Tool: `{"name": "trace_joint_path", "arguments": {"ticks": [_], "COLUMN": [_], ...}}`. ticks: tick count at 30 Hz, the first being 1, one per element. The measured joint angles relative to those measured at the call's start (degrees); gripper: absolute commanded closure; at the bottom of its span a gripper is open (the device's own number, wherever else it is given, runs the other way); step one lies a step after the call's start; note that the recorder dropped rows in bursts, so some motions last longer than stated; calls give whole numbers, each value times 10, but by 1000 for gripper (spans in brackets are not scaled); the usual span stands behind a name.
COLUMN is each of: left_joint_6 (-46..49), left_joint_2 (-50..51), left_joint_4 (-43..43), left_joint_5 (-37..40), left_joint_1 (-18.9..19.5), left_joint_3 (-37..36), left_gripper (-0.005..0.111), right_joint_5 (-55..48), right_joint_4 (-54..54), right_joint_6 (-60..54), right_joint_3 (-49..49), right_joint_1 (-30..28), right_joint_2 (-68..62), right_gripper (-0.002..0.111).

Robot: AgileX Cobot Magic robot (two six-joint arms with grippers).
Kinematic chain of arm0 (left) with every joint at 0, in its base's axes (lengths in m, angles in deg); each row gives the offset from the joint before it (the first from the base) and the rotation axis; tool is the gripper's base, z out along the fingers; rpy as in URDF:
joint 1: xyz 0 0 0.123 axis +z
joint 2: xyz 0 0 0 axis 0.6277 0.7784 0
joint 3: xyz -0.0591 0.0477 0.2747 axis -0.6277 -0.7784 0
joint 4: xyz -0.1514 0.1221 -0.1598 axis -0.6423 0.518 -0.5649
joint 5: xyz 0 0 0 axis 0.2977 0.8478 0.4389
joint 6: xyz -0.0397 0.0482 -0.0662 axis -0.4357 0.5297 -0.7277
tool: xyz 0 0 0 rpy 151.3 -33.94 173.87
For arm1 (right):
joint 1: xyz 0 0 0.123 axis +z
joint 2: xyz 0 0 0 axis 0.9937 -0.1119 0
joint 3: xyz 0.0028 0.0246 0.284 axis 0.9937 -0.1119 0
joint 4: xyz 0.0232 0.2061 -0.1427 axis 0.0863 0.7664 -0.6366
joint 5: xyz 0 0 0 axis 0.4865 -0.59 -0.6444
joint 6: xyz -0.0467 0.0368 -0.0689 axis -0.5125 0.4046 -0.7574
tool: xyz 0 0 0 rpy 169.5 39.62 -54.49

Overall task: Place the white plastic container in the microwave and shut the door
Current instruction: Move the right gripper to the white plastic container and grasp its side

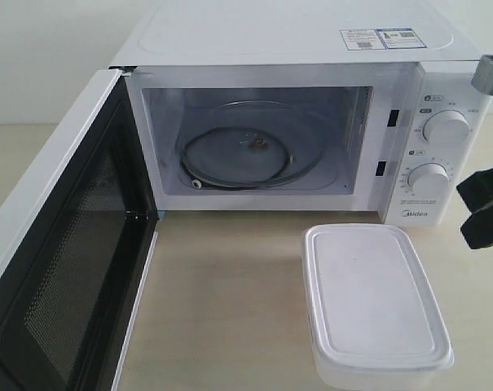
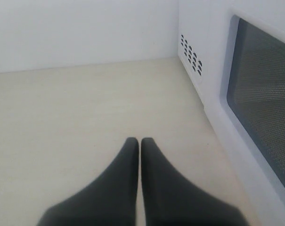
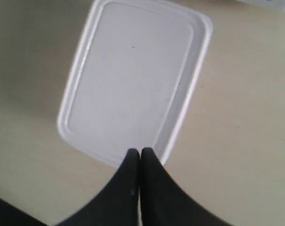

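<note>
The white plastic container [image 1: 375,303] [image 3: 133,80] stands lidded on the table, in front of the microwave [image 1: 311,122] and below its dials. The door [image 1: 63,269] hangs wide open to the left, its black mesh inner face showing, and the glass turntable [image 1: 246,155] lies bare inside. My right gripper [image 1: 474,213] [image 3: 140,151] is shut and empty, hovering just off one short end of the container, to its right in the exterior view. My left gripper [image 2: 140,140] is also shut and empty, well above the table beside the door's outer window [image 2: 267,108]; the exterior view does not show it.
Vent slots [image 2: 191,55] mark the microwave's side wall next to the open door. Two round dials [image 1: 444,129] sit on the front panel. A white wall [image 2: 81,33] closes off the back of the pale table [image 1: 230,301].
</note>
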State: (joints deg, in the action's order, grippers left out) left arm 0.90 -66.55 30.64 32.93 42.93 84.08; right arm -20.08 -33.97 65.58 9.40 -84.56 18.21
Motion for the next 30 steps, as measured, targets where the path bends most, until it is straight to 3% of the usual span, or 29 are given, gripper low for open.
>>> {"name": "trace_joint_path", "arguments": {"ticks": [8, 14, 16, 18, 20, 21, 25, 30], "left_joint_6": [0, 0, 0, 0, 0, 0, 0, 0], "left_joint_2": [0, 0, 0, 0, 0, 0, 0, 0], "left_joint_4": [0, 0, 0, 0, 0, 0, 0, 0], "left_joint_5": [0, 0, 0, 0, 0, 0, 0, 0], "left_joint_1": [0, 0, 0, 0, 0, 0, 0, 0], "left_joint_3": [0, 0, 0, 0, 0, 0, 0, 0], "left_gripper": [103, 103, 103, 103, 103, 103, 103, 103], "right_joint_5": [-66, -63, -34, -34, -37, -32, 9, 38], "right_joint_4": [179, 225, 231, 240, 254, 256, 257, 291], "right_joint_6": [-136, -197, -207, -209, -212, -212, -203, -214], "right_joint_3": [15, -19, -33, -40, -41, -41, -41, -60], "right_joint_1": [-135, -168, -169, -170, -170, -170, -170, -170], "right_joint_2": [-30, -125, -152, -185, -210, -219, -238, -261], "right_gripper": [109, 108, 104, 88, 54, 46, 60, 53]}}
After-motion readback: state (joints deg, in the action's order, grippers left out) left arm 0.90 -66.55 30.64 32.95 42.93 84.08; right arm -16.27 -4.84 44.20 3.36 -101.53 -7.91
